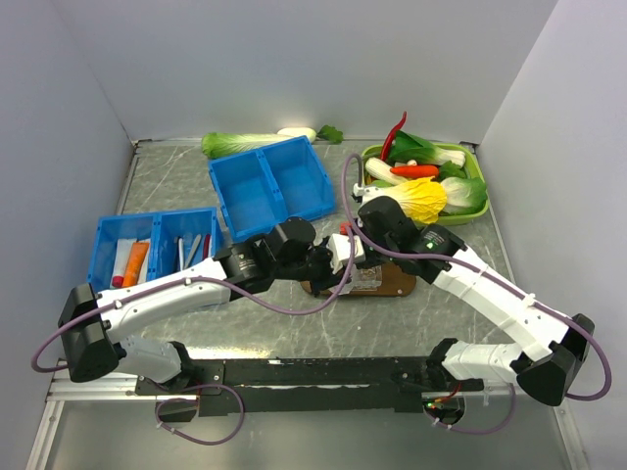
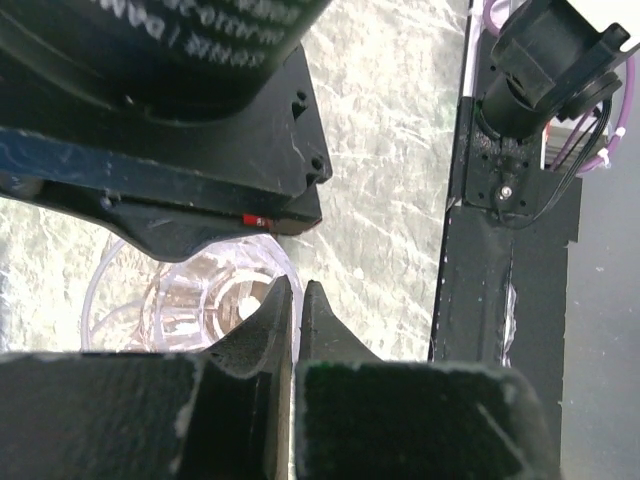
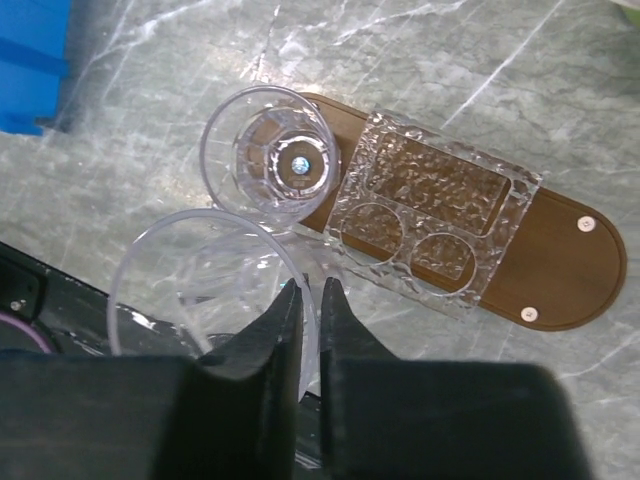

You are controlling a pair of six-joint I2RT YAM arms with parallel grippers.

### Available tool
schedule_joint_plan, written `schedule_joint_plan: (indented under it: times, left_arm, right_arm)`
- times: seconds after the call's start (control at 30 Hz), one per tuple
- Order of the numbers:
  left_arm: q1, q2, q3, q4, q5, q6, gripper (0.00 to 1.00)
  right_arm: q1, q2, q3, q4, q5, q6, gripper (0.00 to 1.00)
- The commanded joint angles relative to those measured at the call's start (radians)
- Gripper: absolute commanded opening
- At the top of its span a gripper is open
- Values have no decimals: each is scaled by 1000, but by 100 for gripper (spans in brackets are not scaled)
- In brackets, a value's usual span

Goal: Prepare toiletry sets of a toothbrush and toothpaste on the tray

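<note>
The left arm (image 1: 162, 297) and right arm (image 1: 490, 291) have white links, black joints, purple cables (image 1: 344, 183) and black fingers (image 3: 270, 322)

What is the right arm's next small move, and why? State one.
Probably shift the clear plastic cup over the dark-brown wooden oblong tray and lower it. The right end effector pinches its rim, apparently off the tray, where another clear cup stands.

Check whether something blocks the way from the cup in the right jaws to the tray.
Partly. A second cup stands on the tray's end nearest the held cup, and a clear embossed holder covers its middle. Only the far end is bare.
</note>
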Motion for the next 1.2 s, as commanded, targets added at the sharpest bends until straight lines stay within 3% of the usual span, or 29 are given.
schedule_joint_plan:
  times: [0.0, 0.27, 0.4, 0.47, 0.6, 0.67, 0.87, 1.03, 1.17]
  left_arm:
    - [-3, -37, 2, 75, -21, -9, 8]
    - [-1, -64, -13, 97, -36, -20, 38]
    - [-1, -77, -15, 95, -33, -23, 63]
    - [-1, -93, -19, 97, -39, -21, 70]
    - [8, -167, -50, 144, -42, -24, 94]
    - [17, -192, -78, 167, -28, -36, 99]
    - [109, -236, -96, 220, 59, -94, 97]
    - [267, -270, -127, 301, 165, -199, 97]
    - [412, -285, -131, 333, 150, -297, 96]
  right_arm:
    - [4, -35, 12, 28, 10, 14, 0]
    - [5, -114, -8, 63, 40, 29, 0]
    - [7, -150, -8, 71, 53, 29, 0]
    - [4, -160, -3, 68, 78, 22, 0]
    - [-11, -181, 11, 60, 125, -6, 0]
    - [-19, -184, 23, 60, 148, -20, 0]
    - [-71, -212, 34, 66, 162, -49, 0]
    - [-175, -262, 20, 63, 139, -84, 0]
    - [-303, -337, 9, 74, 90, -124, 0]
